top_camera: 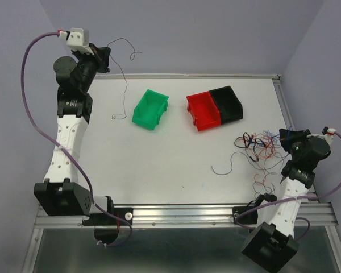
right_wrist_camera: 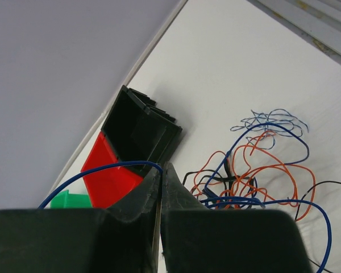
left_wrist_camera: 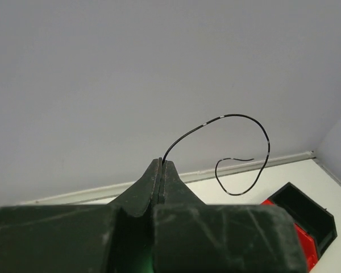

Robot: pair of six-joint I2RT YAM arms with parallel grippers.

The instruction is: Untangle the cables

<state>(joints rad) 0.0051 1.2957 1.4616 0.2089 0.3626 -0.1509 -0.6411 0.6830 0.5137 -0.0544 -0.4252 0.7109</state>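
Quickly: two arms, three bins, one tangle, plus separate strands.

Left gripper (left_wrist_camera: pixel 162 162) is raised at the far-left corner, past the table (top_camera: pixel 159 170) edge. Its jaws are pressed together, pinching one black wire (left_wrist_camera: pixel 238 116). The top end of that wire curls in the air above the tips. In the top view the rest hangs down, and its lower end touches the table just left of the green bin (top_camera: pixel 150 109).

Right gripper (right_wrist_camera: pixel 161 166) is raised at the right edge. Its jaws are pressed together on a blue wire (right_wrist_camera: pixel 96 176), which passes between the tips and arcs off to the left.

The tangle (top_camera: pixel 261 145) lies just beside the right gripper, near the right table edge. It mixes orange, red, blue and black wires, too knotted to count. One loose black strand (top_camera: pixel 224 165) lies on the table just left of it. A few thin red strands trail from the tangle toward the near edge by the right arm.

One green bin, one red bin (top_camera: pixel 203 111) and one black bin (top_camera: pixel 227 102) sit in the far half. Red and black touch side by side. Green stands apart to their left, tilted.

Open room: a broad white stretch runs from the left arm across the middle to the loose black strand. The right side is tight, with the tangle close to the right edge and the arm over it.
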